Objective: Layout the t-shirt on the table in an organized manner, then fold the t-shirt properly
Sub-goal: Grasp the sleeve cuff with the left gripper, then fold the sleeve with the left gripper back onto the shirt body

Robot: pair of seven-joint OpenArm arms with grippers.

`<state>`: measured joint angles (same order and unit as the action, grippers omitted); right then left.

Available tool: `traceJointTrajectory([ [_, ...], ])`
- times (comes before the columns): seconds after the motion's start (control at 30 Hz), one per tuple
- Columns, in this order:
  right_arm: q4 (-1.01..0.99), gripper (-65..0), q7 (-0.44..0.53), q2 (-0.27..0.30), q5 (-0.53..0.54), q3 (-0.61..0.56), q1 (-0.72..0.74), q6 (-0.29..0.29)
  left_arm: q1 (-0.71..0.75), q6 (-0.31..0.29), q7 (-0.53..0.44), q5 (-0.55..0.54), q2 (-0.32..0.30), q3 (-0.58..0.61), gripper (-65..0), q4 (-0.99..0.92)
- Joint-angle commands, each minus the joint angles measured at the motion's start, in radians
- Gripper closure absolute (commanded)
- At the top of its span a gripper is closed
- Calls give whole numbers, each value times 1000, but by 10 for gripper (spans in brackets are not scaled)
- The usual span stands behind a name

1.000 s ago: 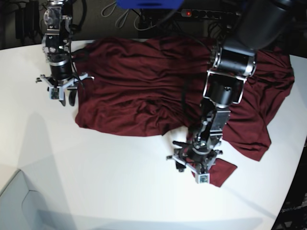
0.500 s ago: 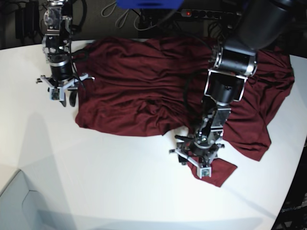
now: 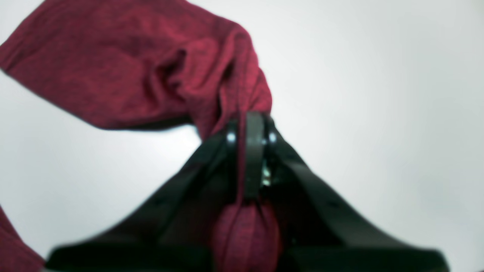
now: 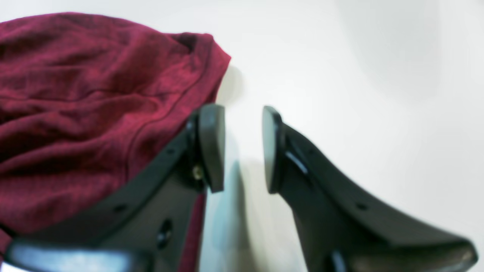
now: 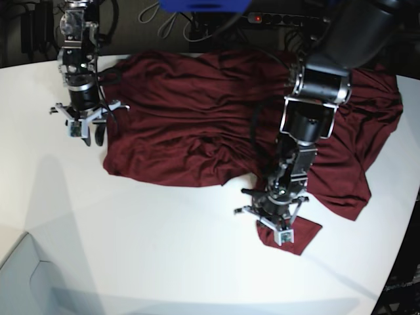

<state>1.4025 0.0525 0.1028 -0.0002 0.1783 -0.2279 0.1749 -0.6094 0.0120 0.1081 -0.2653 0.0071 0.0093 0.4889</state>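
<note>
White table (image 5: 131, 249) carries the crumpled shirt (image 5: 197, 125) in the base view. At the left wrist, fingers (image 3: 251, 128) pinch a corner tight; at the right wrist, fingers (image 4: 236, 147) stand parted, empty, beside the hem. Laying-out step: next, probably pull that corner outward.

beyond the far edge of the white surface the background is dark; a black power strip (image 5: 289, 18) with a lit red switch lies along the back; pale looped cables (image 5: 172, 18) hang near it; a blue object (image 5: 205, 5) juts in at the top edge; a light grey panel (image 5: 29, 282) fills the lower left corner; soft shadows cross the glossy white surface
</note>
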Motion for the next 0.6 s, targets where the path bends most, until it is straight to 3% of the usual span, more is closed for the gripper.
traceJointTrajectory([
  [0.0, 5, -177, 30, 10, 4, 2, 9, -1, -36, 1, -32, 2, 0, -22, -4, 21],
  [0.2, -33, -177, 30, 12, 2, 2, 29, -1, 9, 1, -28, 2, 0, -173, -1, 204],
  [0.57, -33, -177, 30, 10, 2, 2, 43, -1, 170, -1, -28, 2, -2, -312, -1, 568],
])
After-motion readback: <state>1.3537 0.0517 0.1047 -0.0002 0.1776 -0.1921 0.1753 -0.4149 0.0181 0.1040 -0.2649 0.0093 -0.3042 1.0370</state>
